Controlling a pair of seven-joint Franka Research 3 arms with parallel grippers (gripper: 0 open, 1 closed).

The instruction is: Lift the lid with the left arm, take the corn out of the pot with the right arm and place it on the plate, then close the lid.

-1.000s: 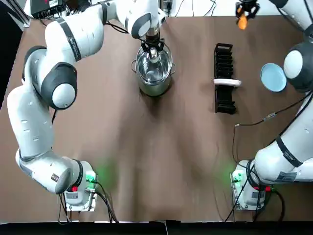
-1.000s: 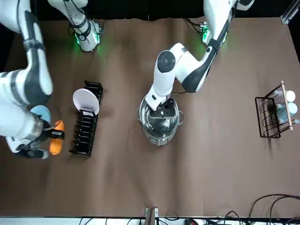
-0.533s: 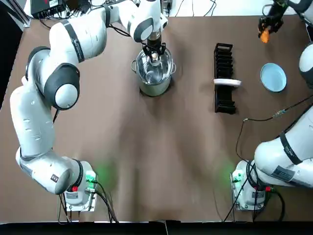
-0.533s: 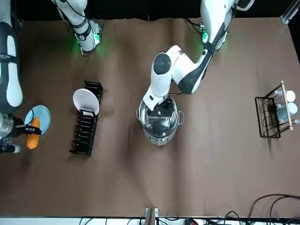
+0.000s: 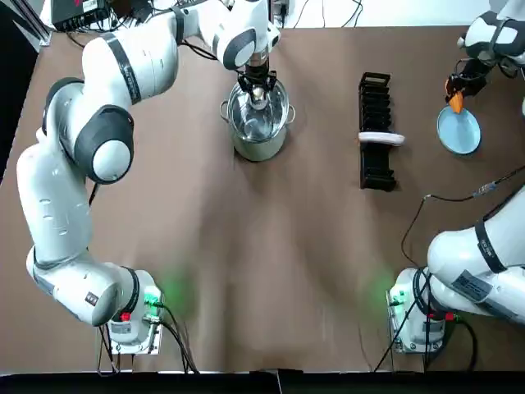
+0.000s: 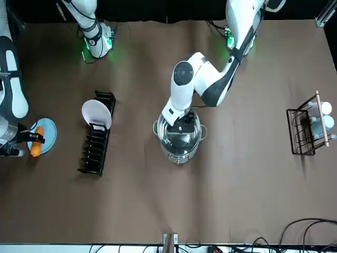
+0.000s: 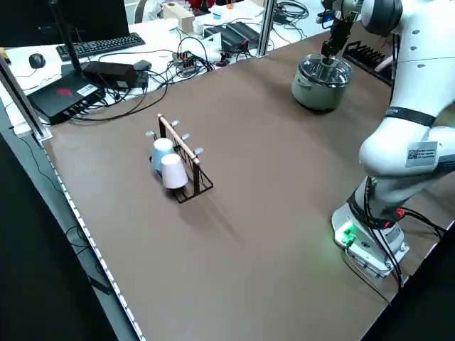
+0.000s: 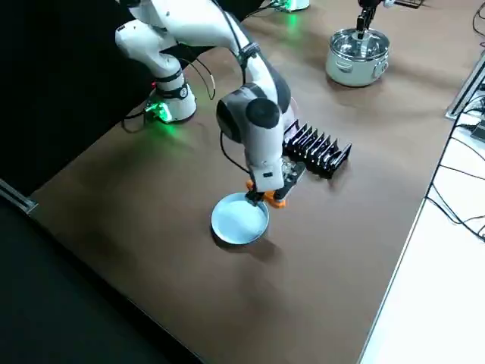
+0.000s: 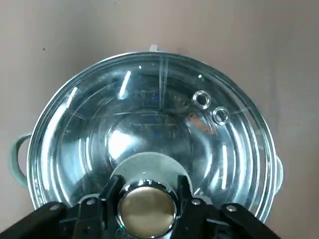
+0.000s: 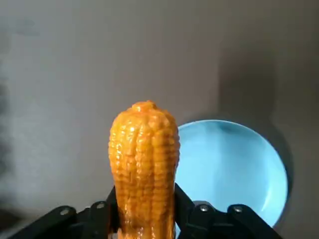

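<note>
The steel pot stands at the far middle of the table with its glass lid over its mouth. My left gripper is shut on the lid's metal knob. An orange corn cob hangs upright in my right gripper, which is shut on it just above the far edge of the light blue plate. In the right wrist view the corn stands beside the plate. From the front the corn overlaps the plate.
A black dish rack holding one white plate stands between pot and blue plate. A wire rack with cups sits at my left side of the table. A cable trails near the right base.
My right gripper carried the corn from the table's far edge toward me and down to the blue plate's rim. The left gripper stayed on the lid knob at the pot.
</note>
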